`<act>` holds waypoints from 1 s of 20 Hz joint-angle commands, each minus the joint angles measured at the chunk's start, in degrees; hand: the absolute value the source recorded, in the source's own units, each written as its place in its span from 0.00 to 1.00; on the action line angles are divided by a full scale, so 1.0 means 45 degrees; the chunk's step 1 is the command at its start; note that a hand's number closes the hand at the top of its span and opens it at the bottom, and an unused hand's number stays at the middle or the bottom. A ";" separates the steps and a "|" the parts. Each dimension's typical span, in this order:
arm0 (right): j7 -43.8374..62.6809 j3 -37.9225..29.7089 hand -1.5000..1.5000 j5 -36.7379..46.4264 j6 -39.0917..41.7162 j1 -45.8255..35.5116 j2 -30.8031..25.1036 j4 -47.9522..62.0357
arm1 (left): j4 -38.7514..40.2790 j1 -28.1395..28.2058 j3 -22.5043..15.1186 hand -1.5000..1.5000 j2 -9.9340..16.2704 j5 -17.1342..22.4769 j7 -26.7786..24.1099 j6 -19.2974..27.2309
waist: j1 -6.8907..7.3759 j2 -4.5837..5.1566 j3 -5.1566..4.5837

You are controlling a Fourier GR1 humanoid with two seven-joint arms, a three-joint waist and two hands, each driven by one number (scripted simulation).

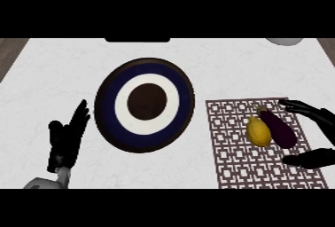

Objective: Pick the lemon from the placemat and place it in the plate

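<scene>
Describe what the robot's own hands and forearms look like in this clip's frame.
Both hands are glossy black with slender, segmented fingers and a thumb. The left hand joins a pale grey, rounded forearm at the lower left edge. Of the right hand, only black fingers and thumb show; its forearm is out of frame. No cables or markings are visible.

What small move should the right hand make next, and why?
Probably shift the right hand a little left and close its fingers on the lemon. The hand is open, with fingers spread around the eggplant, which lies touching the lemon on the placemat. The plate holds nothing yet.
</scene>
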 commanded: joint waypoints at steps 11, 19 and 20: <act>0.3140 0.1643 0.00 0.4125 0.1406 -0.1310 -0.2408 -0.1081 | 0.0079 -0.0310 0.0011 0.50 -0.0421 -0.0531 0.0538 -0.0045 | 0.0019 -0.0071 -0.0037; 0.4545 0.1543 0.00 0.5540 0.2386 -0.1595 -0.1328 -0.1488 | -0.0180 -0.0570 0.0988 0.50 -0.0381 -0.0619 0.1059 -0.0730 | -0.0056 -0.0084 -0.0030; 0.4573 0.1443 0.00 0.5880 0.1903 -0.1138 -0.0891 -0.1684 | 0.0240 0.0134 0.0426 0.50 -0.1144 -0.1164 0.0258 -0.0403 | -0.0064 -0.0085 -0.0030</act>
